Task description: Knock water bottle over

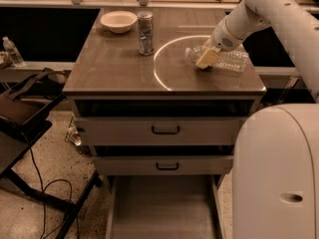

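The water bottle, clear ribbed plastic, lies on its side at the right of the brown tabletop, with its cap end pointing left. My gripper comes down from the white arm at the upper right and sits on or just in front of the bottle's left part, hiding some of it. A bright ring of light on the tabletop curves around this spot.
A silver drink can stands upright left of the bottle, with a white bowl behind it at the table's back left. The cabinet's bottom drawer is pulled open. A small clear bottle stands far left. The robot's white body fills the lower right.
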Tool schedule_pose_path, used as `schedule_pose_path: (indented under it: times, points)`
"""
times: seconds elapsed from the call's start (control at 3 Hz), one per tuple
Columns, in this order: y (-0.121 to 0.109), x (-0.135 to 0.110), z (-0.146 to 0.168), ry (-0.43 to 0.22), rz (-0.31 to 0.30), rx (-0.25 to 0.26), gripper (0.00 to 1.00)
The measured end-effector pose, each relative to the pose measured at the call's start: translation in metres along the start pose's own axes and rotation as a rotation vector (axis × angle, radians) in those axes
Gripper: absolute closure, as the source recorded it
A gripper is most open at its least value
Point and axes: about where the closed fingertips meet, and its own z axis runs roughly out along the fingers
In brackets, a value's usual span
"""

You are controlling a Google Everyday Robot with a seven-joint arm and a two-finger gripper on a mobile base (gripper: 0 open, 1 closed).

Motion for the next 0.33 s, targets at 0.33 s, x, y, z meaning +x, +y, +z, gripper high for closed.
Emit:
schedule_pose_path:
  times: [0.33]
  points:
    - [0.0002,-0.0003,0.0007,0.0,0.0,-0.002,0.01]
